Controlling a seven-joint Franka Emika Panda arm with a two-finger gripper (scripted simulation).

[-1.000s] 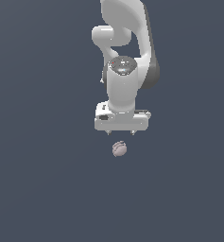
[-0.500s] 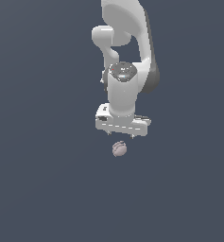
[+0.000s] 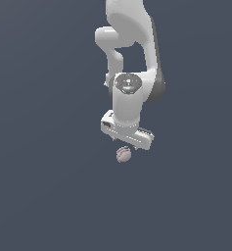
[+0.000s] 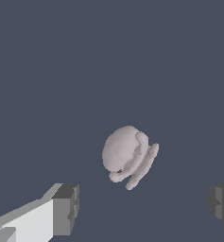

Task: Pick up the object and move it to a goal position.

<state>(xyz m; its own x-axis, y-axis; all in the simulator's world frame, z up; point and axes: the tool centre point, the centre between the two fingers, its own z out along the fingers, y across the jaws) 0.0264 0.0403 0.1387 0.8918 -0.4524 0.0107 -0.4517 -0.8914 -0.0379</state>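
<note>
Overall, the largest item is the white jointed robot arm (image 3: 129,63), which reaches down from the top of the exterior view. At its end sits the white two-fingered gripper (image 3: 128,145), whose crossbar is tilted, near the exterior view's centre. Its dark grey fingers (image 4: 66,209) are spread wide: in the wrist view the two pads stand well apart with open space between them and touch nothing.

Next, the small roundish pinkish-grey lump with grooved ridges (image 3: 123,155) lies on the plain dark grey counter (image 3: 44,186), just below the gripper at about 7 o'clock from the crossbar's centre in the exterior view. In the wrist view the lump (image 4: 128,156) appears between the two pads but ahead of them, not yet enclosed.

Handling, as a judgement: the lump is much narrower than the finger span, so it is probably light. Its domed side looks smooth and could slip or roll; the ridged side offers no flat face. Take hold across the widest part of the dome, low on the body, with the pads centred on it.

Change from the earlier frames: the crossbar was level and is now tilted, indicating wrist rotation. The lump's position is unchanged.
</note>
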